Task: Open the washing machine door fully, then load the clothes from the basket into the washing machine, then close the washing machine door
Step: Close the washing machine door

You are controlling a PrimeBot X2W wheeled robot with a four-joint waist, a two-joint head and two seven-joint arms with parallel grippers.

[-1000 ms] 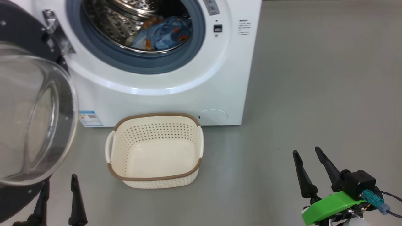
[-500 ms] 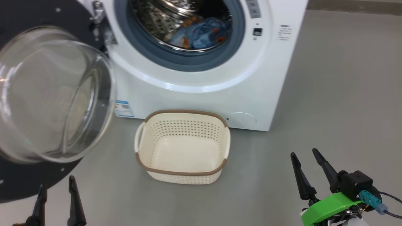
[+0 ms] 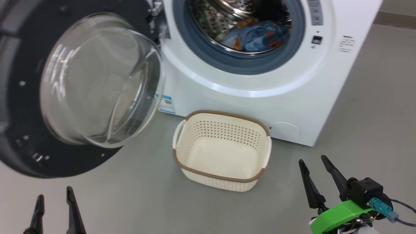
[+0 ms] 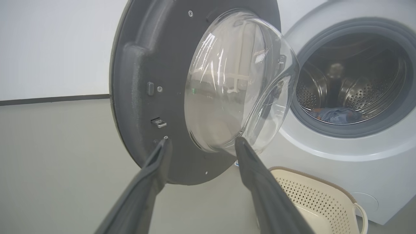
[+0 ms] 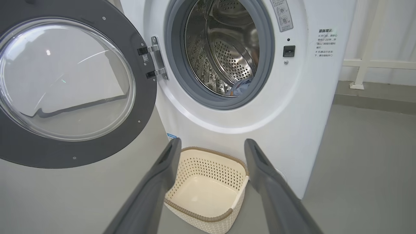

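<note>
DONE: round black-rimmed, glass-bowled washing machine door (image 3: 81,87) swung wide; light blue printed clothes (image 3: 256,35) lying in steel drum (image 3: 217,19) of big white washing machine (image 3: 260,104); cream perforated plastic basket (image 3: 224,114) empty on floor (image 3: 146,195) | REMAINING: closing door | left gripper (image 3: 54,194), right gripper (image 3: 312,159): fingers spread wide, holding nothing

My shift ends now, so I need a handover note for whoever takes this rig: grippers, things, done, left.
Left gripper: open, empty, facing the washing machine door.
Right gripper: open, empty, right of the basket.
Clothes lie inside the washing machine; basket empty, on the floor before it.
Done: door wide open, clothes loaded.
Left: close the door.
</note>
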